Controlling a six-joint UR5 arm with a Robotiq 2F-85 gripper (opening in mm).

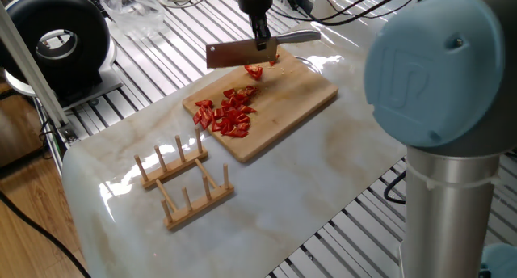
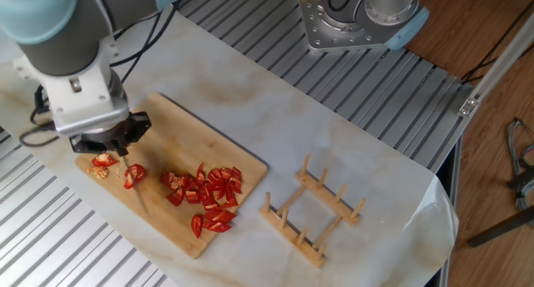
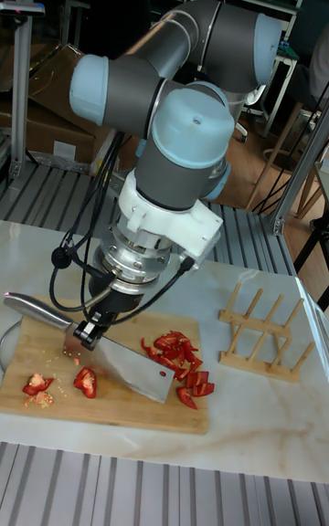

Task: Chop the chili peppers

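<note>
Your gripper [image 3: 85, 332] has its jaws clamped on the knife [image 3: 123, 363] near where handle meets blade. Blade hangs over the cutting board [image 2: 224, 142], tip still well above the board and the big chili piece [image 3: 86, 383]. Chopped pile [image 2: 207, 195] sits toward the rack [image 2: 313, 213]. Keep the blade square, drop straight onto that big piece.

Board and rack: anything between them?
Nothing. Bare marble tabletop separates the board from the rack, clearest in the other fixed view.
</note>
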